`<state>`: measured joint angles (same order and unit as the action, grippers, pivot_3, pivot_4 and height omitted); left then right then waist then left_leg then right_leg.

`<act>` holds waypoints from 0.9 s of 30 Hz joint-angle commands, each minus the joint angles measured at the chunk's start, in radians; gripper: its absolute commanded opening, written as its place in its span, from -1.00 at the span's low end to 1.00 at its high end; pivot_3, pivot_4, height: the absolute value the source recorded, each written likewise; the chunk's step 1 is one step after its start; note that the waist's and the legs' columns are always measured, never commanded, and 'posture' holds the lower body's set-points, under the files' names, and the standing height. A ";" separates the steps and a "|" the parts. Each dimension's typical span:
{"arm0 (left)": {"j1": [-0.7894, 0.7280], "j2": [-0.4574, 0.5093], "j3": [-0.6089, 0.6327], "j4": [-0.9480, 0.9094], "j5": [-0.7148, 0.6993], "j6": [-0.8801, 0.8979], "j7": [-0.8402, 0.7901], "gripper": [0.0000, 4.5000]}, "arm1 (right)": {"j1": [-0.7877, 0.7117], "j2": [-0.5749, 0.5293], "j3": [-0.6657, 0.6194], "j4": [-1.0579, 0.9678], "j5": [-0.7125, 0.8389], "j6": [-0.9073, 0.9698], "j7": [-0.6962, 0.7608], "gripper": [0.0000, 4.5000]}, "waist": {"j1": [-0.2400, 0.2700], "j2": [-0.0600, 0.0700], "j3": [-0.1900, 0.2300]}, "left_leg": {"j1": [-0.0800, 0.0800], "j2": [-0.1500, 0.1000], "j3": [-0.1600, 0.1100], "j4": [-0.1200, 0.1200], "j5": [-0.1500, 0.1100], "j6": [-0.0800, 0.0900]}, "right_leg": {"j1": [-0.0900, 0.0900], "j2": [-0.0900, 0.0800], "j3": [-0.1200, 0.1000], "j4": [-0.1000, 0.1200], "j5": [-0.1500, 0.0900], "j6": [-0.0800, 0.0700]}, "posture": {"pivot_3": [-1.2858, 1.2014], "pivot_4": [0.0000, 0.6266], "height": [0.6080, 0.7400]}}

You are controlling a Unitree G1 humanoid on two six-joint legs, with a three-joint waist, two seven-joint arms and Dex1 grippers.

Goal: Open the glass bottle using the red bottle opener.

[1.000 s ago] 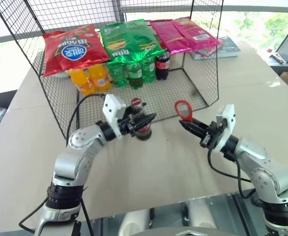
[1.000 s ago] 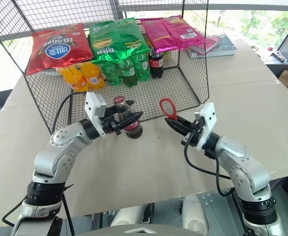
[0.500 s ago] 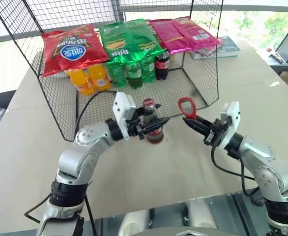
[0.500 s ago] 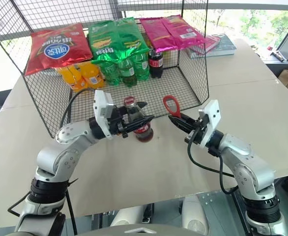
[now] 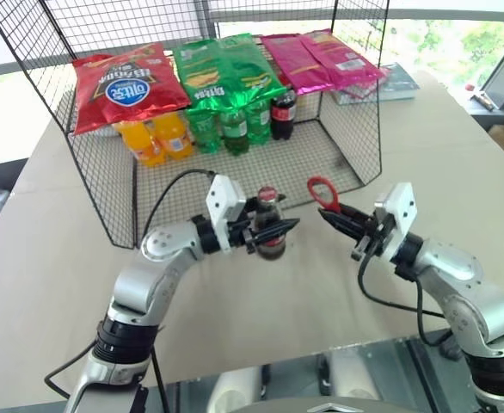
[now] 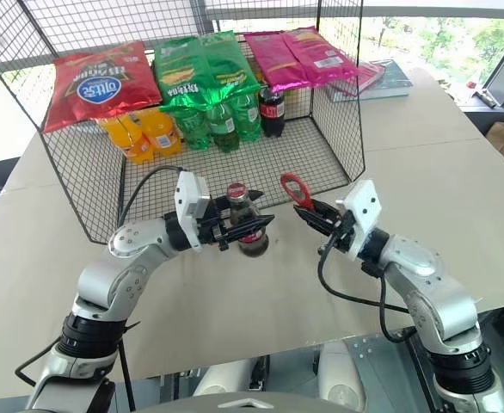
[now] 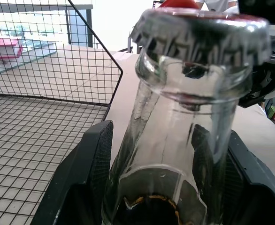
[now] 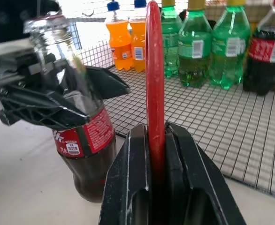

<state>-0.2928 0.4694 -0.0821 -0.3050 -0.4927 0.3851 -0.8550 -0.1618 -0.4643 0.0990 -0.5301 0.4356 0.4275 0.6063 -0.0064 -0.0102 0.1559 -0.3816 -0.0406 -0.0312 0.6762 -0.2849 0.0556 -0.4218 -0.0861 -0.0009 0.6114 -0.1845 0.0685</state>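
here left gripper (image 5: 273, 231) clasps glass bottle (image 5: 270, 225), cap on.

small clear glass bottle (image 5: 271, 225), dark drink low inside, red label, crimped cap still on the narrow neck; upright, base at the table. flat red bottle opener (image 5: 323, 193) just beside, apart from it, loop head raised, edge-on toward the cap.

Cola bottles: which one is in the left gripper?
The glass bottle, clamped by the left gripper in front of the wire rack, apart from the dark cola bottle.
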 commanded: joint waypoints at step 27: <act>0.080 0.099 0.084 -0.099 -0.059 0.006 -0.042 0.95 | -0.083 0.054 0.068 0.047 -0.257 -0.230 -0.040 -1.00 | -0.002 0.000 0.000 | 0.000 0.000 0.000 -0.001 0.000 0.000 | 0.000 0.000 0.000 -0.001 0.000 0.000 | 0.03 -0.52 1.00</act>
<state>-0.2107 0.5612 -0.0014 -0.3673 -0.5494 0.4085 -0.8884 -0.2286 -0.4133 0.1821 -0.4598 0.1781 0.2257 0.5623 -0.0082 -0.0100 0.1560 -0.3818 -0.0405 -0.0315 0.6757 -0.2849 0.0555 -0.4218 -0.0862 -0.0011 0.6105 -0.1846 0.0684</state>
